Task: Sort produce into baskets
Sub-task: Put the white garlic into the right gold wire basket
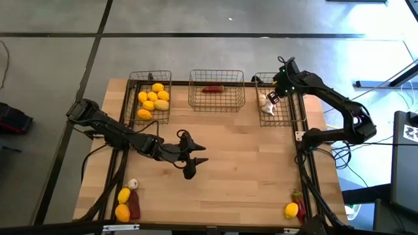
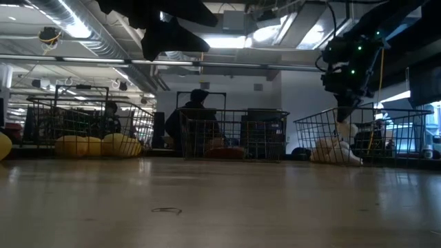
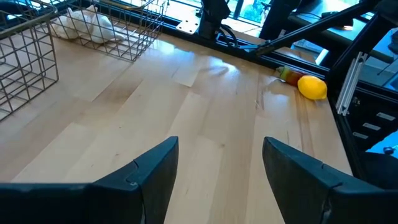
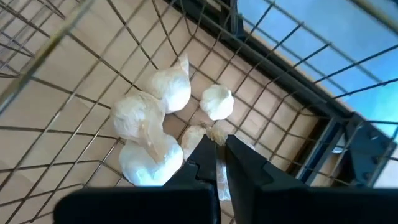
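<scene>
Lemon basket [image 1: 151,96] mostly filled; left gripper [image 1: 193,158] released, empty, near it. Middle basket [image 1: 216,91] — one chili [image 1: 212,89]. Right gripper [image 1: 273,98] clenched, holding garlic, over garlic basket [image 1: 277,101]. Strays [image 1: 127,201] left along front edge — unfinished.

You have a light wooden tabletop [image 1: 241,156] carrying three wire baskets [image 1: 216,90] in a row along its far edge. Near its front left corner lie two lemons [image 1: 123,203], a garlic bulb [image 1: 132,184] and a dark red chili [image 1: 134,207]. At the front right corner another lemon [image 1: 291,210] sits touching a chili [image 1: 300,203].
</scene>
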